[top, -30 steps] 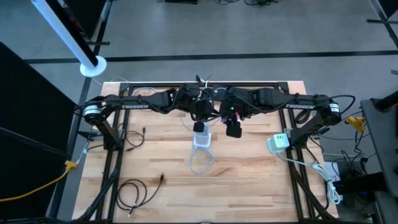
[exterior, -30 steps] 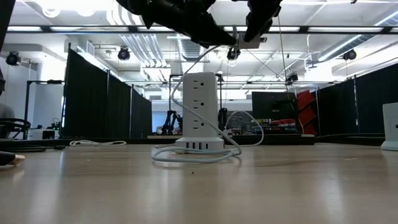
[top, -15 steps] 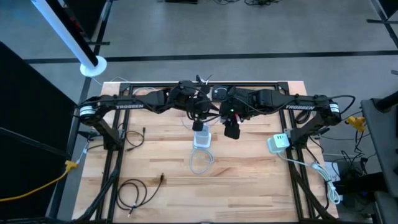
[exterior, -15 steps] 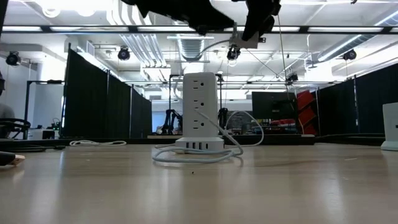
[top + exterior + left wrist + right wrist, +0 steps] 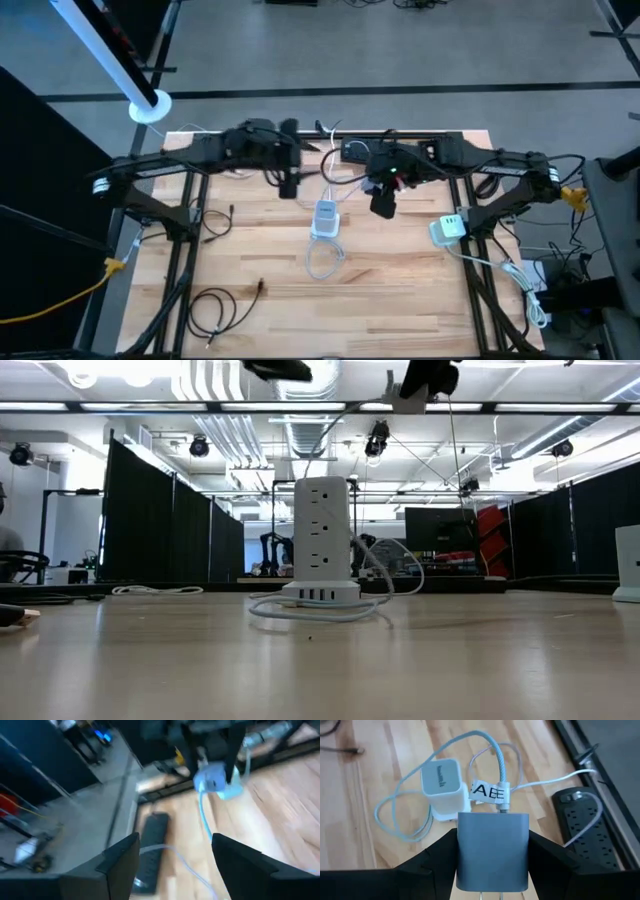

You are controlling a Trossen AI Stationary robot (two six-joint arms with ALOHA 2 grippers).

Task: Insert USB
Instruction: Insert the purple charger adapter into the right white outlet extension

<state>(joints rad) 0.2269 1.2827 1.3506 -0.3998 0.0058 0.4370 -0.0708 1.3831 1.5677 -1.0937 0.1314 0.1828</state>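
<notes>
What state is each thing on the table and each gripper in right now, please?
Power tower: upright on the table, its white cord coiled beside it.
Grey charger: held between the right gripper's fingers, cable plugged in.
Right gripper: shut on the grey charger, above the table.
Left gripper: open, holding nothing.
Black power strip: lying flat.

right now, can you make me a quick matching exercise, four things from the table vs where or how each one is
Things:
1. grey charger block
2. white power tower
3. left gripper
4. black cable

States:
a. standing upright mid-table, white cord looped at its base
b. open, holding nothing
c. clamped between the right gripper fingers, cable plugged into it
d. lying coiled near the table's front left corner

Pairs: 1-c, 2-a, 3-b, 4-d
</notes>
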